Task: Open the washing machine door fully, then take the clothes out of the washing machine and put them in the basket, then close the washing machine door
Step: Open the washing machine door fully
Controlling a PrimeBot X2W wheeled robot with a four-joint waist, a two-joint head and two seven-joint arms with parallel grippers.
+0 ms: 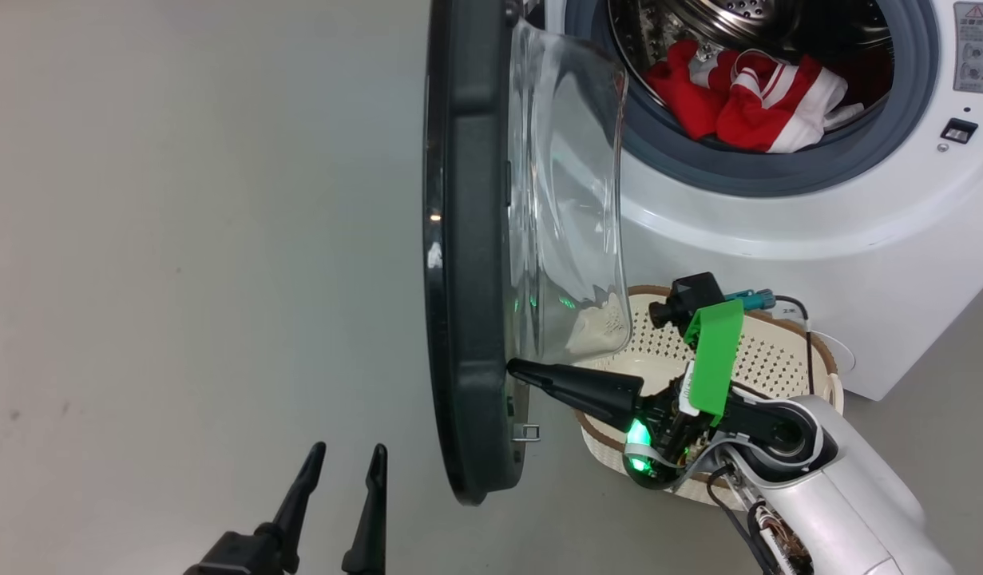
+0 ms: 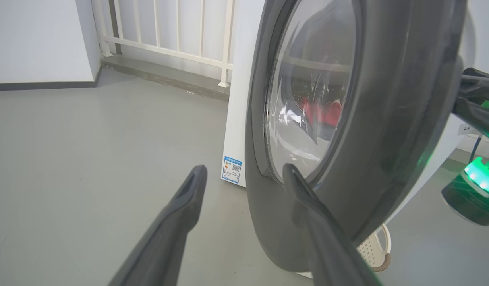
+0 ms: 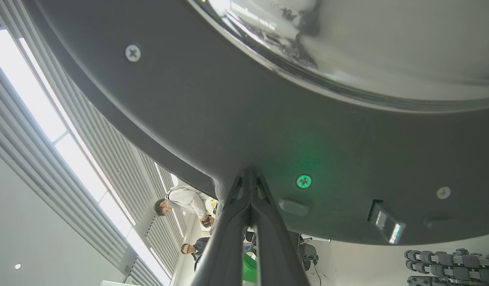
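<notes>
The washing machine (image 1: 778, 231) sits upper right, drum (image 1: 739, 12) exposed; the washing machine door (image 1: 471, 239) stands swung out, edge-on, glass bowl (image 1: 571, 200) toward the drum; the basket (image 1: 778, 351) is on the floor (image 1: 180, 239) just in front of the machine; the clothes (image 1: 747, 100) – red and white – lie in the drum; right gripper (image 1: 517, 369) fingers pressed together, tip against the door's inner rim; left gripper (image 1: 349, 449) fingers apart, empty, beside the door

Grey floor (image 2: 69, 159) meets a white railing (image 2: 165, 51) (strip lights (image 3: 33, 91) overhead).
</notes>
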